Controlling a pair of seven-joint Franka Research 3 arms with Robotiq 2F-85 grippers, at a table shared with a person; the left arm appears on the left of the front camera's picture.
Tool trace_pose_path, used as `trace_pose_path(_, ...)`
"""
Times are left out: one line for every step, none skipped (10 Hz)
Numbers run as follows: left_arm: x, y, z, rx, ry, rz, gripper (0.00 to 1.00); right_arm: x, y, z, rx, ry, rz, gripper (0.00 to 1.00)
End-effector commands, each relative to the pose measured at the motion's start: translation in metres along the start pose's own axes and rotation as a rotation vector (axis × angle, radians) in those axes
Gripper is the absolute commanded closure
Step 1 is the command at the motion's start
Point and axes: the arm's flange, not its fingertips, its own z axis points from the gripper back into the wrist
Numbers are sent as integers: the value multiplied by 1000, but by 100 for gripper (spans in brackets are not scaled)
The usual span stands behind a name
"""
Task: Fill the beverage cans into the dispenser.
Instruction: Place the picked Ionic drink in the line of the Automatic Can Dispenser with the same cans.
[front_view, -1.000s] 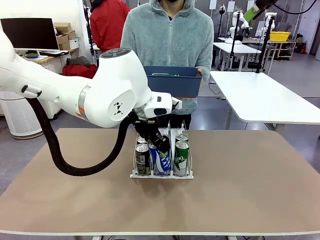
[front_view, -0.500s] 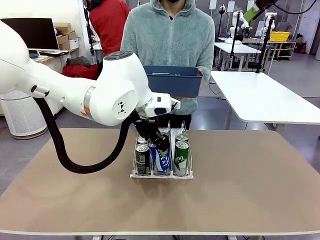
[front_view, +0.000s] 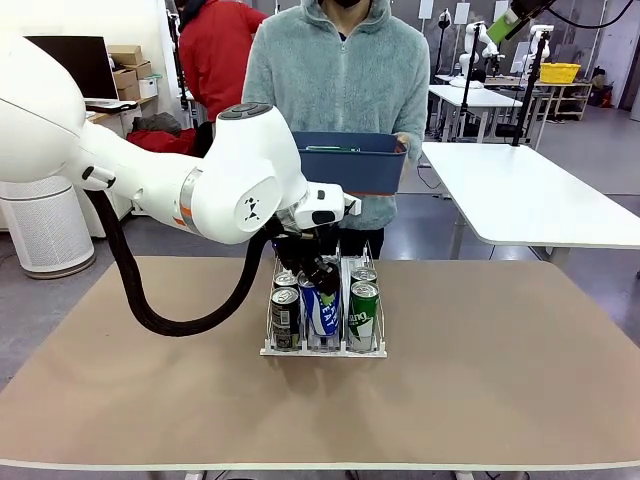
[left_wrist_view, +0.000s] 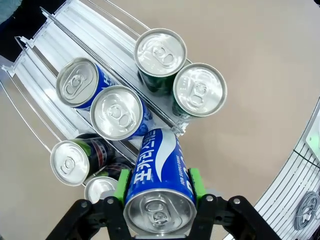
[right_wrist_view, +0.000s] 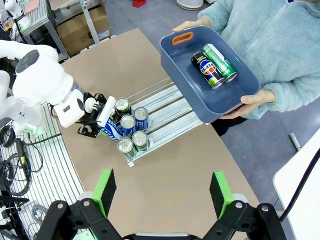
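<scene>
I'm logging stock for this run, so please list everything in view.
dispenser: 1, white, mid-table
blue cans: 2, blue-and-white, upright in the middle lane
green cans: 2, green, upright in the robot's right lane
black cans: 2, black, upright in the robot's left lane
held can: 1, blue-and-white, tilted over the dispenser's front end
bin: 1, dark blue, held beyond the table's far edge
bin cans: 2, one black and one green, lying in the bin
table: 1, tan
person's hands: 2, holding the bin
left claw: shut on the held can
right claw: open, high above the table
</scene>
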Motion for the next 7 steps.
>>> trace_pose_path(11,21,-2,43,-19,-12,43,0,1,0,1,1,-8,0)
trace_pose_path(15,22,-6,50,-14,-9,43,0,1,0,1,1,-8,0)
trace_pose_path(15,22,-10,58,-22,-21,43,0,1,0,1,1,-8,0)
trace_pose_path(14,23,-15,63,-23,-32,43,0,1,0,1,1,-8,0)
trace_pose_path(15,23,-21,57,-13,-41,43,0,1,0,1,1,-8,0)
trace_pose_path(17,20,-24,47,-4,-49,43,0,1,0,1,1,-8,0)
trace_pose_path(19,18,-26,41,1,-60,43,0,1,0,1,1,-8,0)
